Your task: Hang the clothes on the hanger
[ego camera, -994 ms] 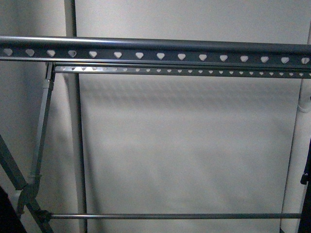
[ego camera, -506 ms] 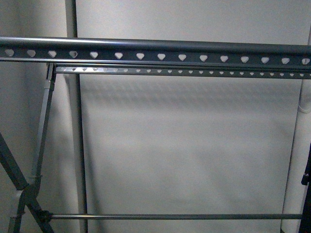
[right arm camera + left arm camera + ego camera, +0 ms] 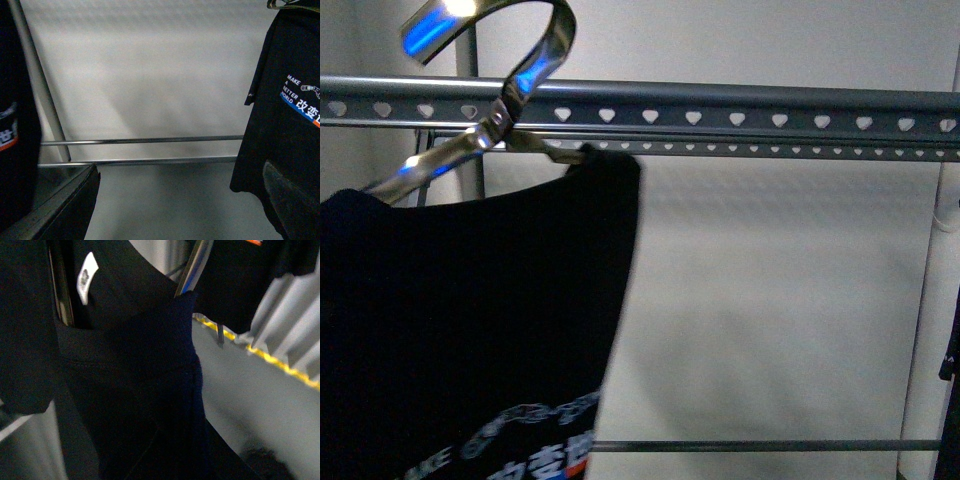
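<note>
The brass-coloured hanger (image 3: 490,60) is up at the front view's top left, its broad hook just above the grey rail (image 3: 770,105). The black T-shirt (image 3: 470,320) hangs on it, with white-and-blue lettering (image 3: 535,440) at the bottom. In the left wrist view I see the shirt's collar (image 3: 125,345), its white neck label (image 3: 86,277) and one hanger arm (image 3: 196,262). The left gripper is shut on the hanger, hidden under the black cloth. My right gripper (image 3: 180,210) is open and empty, with its fingers (image 3: 65,205) spread wide in front of the rack's low bars.
The rail has heart-shaped holes, with a second thinner rail (image 3: 770,150) behind it. Rack posts (image 3: 470,40) stand at the left, and low crossbars (image 3: 150,141) run below. Another black lettered shirt (image 3: 285,125) hangs at the right, and its edge shows in the front view (image 3: 950,360).
The hanger with the black T-shirt has come up into the front view from the lower left. Before, only the rack showed there.
</note>
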Controlling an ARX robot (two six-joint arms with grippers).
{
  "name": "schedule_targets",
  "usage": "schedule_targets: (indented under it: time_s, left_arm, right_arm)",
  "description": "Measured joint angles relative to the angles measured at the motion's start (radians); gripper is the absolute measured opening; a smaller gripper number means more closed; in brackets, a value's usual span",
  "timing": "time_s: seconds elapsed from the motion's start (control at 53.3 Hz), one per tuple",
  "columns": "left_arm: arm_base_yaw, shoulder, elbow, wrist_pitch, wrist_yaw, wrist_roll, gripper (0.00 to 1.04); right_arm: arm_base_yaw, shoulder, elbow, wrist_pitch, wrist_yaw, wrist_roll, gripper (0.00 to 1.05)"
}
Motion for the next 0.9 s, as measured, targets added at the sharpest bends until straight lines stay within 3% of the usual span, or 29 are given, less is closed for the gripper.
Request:
schedule_targets:
  time_s: [0.112,0.244,0.469,0.637,0.9]
  left_arm:
    - [-0.048,0.104,0.084,-0.036,-0.025,0.407,0.04]
    - [-0.110,0.179,0.141,0.034,-0.068,0.655,0.04]
    - [-0.198,0.251,0.220,0.131,-0.112,0.859,0.04]
    - [-0.223,0.262,0.190,0.321,-0.140,0.866,0.04]
    - [-0.222,0.262,0.187,0.332,-0.141,0.863,0.04]
  right_arm:
    - [0.000,0.000,0.000,0.000,0.000,0.000,0.97]
    - [0.000,0.000,0.000,0.000,-0.001,0.000,0.97]
    - [0.000,0.000,0.000,0.000,0.000,0.000,0.97]
    - [0.000,0.000,0.000,0.000,0.000,0.000,0.97]
    - [0.000,0.000,0.000,0.000,0.000,0.000,0.97]
